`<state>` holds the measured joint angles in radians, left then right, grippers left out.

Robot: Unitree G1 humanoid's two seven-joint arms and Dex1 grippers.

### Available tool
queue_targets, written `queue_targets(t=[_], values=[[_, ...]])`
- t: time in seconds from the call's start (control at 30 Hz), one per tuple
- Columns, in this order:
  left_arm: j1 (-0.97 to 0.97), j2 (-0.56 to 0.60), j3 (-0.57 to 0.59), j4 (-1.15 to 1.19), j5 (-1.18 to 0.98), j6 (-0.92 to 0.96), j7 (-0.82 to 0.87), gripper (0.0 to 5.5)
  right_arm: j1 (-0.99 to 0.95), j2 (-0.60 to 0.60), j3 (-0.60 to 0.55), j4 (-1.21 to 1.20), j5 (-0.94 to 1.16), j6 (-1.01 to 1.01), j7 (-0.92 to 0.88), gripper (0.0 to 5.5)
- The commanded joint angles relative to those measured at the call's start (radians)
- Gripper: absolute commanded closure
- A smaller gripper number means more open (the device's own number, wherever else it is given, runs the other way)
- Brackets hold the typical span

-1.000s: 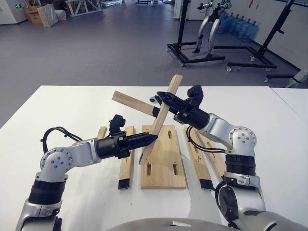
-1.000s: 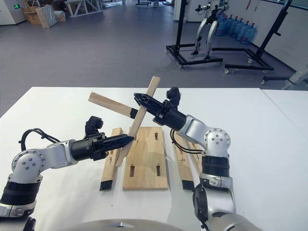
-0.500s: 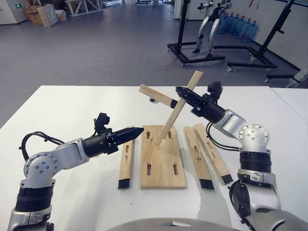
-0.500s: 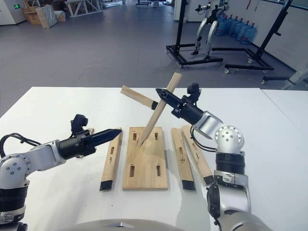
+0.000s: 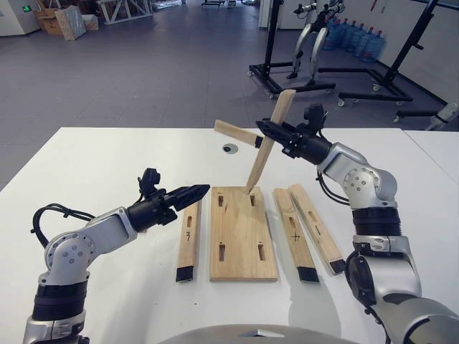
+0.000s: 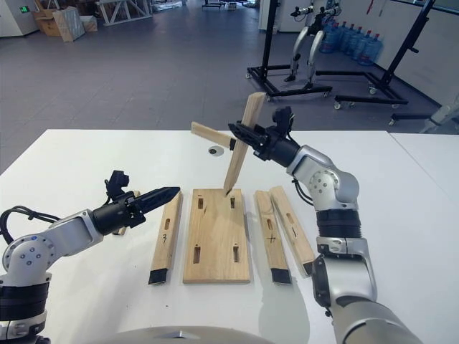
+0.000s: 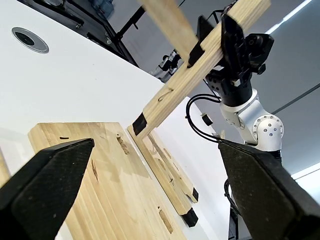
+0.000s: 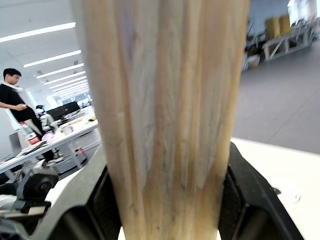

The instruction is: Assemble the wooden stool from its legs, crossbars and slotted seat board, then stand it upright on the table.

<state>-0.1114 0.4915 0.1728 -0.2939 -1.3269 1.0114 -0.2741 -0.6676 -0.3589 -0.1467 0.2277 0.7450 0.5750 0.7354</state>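
Observation:
The slotted seat board (image 5: 242, 236) lies flat in the middle of the table. My right gripper (image 5: 268, 134) is shut on a wooden leg with a crossbar joined across it (image 5: 271, 136), held steeply tilted above the board's far end. The leg's black lower tip (image 5: 250, 191) is at the board's far right slot; I cannot tell if it is seated. In the right wrist view the leg (image 8: 165, 125) is right in front of the camera. My left gripper (image 5: 192, 192) hovers open, well above the table left of the board, with nothing in it. The left wrist view looks across the seat board (image 7: 85, 165).
One loose leg (image 5: 188, 233) lies left of the board. Two more loose legs (image 5: 294, 233) (image 5: 316, 228) lie to its right. A round cable hole (image 5: 229, 148) sits in the table behind the board. Black stands and water bottles are on the floor beyond.
My right gripper swung the leg-and-crossbar piece toward the far right and stood it steeper. My left gripper drew back to the left, away from the piece.

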Motion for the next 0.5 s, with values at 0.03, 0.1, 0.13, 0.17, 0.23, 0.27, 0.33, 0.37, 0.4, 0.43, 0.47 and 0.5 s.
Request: queue_targets(t=[0.03, 0.1, 0.13, 0.17, 0.23, 0.27, 0.33, 0.37, 0.4, 0.43, 0.47, 0.5], values=[[0.003, -0.006, 0.004, 0.008, 0.032, -0.007, 0.004, 0.94, -0.05, -0.009, -0.006, 0.045, -0.047, -0.095, 0.082, 3.43], [-0.002, -0.01, 0.003, 0.013, 0.041, -0.004, 0.002, 0.94, -0.061, -0.003, -0.003, 0.066, -0.072, -0.138, 0.108, 3.43], [-0.003, -0.012, 0.004, 0.015, 0.044, -0.004, 0.003, 0.94, -0.061, 0.005, -0.001, 0.071, -0.08, -0.154, 0.118, 3.43], [-0.003, -0.015, 0.004, 0.016, 0.048, -0.004, 0.004, 0.94, -0.062, 0.012, 0.0, 0.082, -0.08, -0.154, 0.134, 3.43], [-0.001, -0.02, 0.001, 0.019, 0.061, -0.004, 0.002, 0.94, -0.064, 0.021, 0.006, 0.121, -0.071, -0.127, 0.174, 3.43], [0.0, -0.023, -0.002, 0.019, 0.07, -0.004, 0.001, 0.94, -0.063, 0.026, -0.004, 0.145, -0.045, -0.106, 0.218, 3.43], [0.005, -0.027, -0.008, 0.017, 0.084, -0.003, -0.004, 0.94, -0.06, 0.029, -0.019, 0.195, -0.035, -0.137, 0.305, 3.43], [0.008, -0.029, -0.009, 0.015, 0.089, -0.001, -0.006, 0.94, -0.061, 0.022, -0.013, 0.22, -0.046, -0.165, 0.366, 3.43], [0.012, -0.029, -0.007, 0.011, 0.092, 0.001, -0.009, 0.94, -0.07, 0.014, -0.004, 0.253, -0.064, -0.203, 0.428, 3.43], [0.014, -0.031, -0.005, 0.009, 0.095, 0.003, -0.011, 0.94, -0.084, 0.007, 0.003, 0.285, -0.077, -0.233, 0.489, 3.43], [0.016, -0.032, -0.004, 0.009, 0.098, 0.005, -0.014, 0.94, -0.105, 0.0, 0.009, 0.326, -0.095, -0.274, 0.548, 3.43], [0.017, -0.033, -0.003, 0.008, 0.1, 0.006, -0.016, 0.94, -0.123, -0.005, 0.013, 0.364, -0.112, -0.311, 0.595, 3.43]])
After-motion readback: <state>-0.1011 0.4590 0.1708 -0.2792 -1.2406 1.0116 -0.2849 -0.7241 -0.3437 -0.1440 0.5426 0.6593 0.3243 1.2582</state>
